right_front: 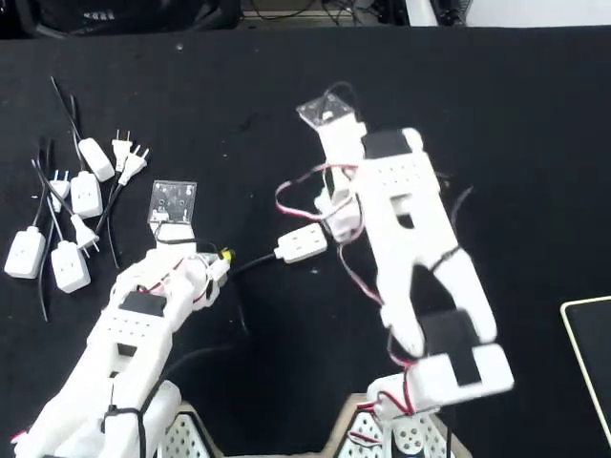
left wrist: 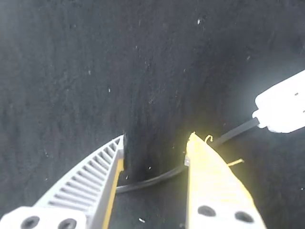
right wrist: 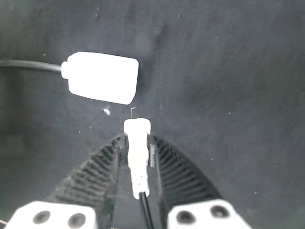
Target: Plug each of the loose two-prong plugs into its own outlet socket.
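Observation:
A white outlet socket [right_front: 301, 244] lies mid-table, its black cable [right_front: 250, 261] running off to the left. My right gripper [right_front: 332, 221] is just right of it, shut on a white two-prong plug [right wrist: 137, 151]. The plug's prongs point at the socket [right wrist: 102, 77], a short gap away and a little off to one side. My left gripper [right_front: 220, 261] rests low over the cable, a short way left of the socket. It [left wrist: 155, 141] stands open, with the cable [left wrist: 147, 180] crossing between its fingers and the socket [left wrist: 284, 104] ahead of it.
Several more white sockets and loose plugs with black cables [right_front: 72, 205] lie in a cluster at the far left. A light-rimmed flat object [right_front: 584, 355] pokes in at the right edge. The table is covered in black cloth [right_front: 496, 114].

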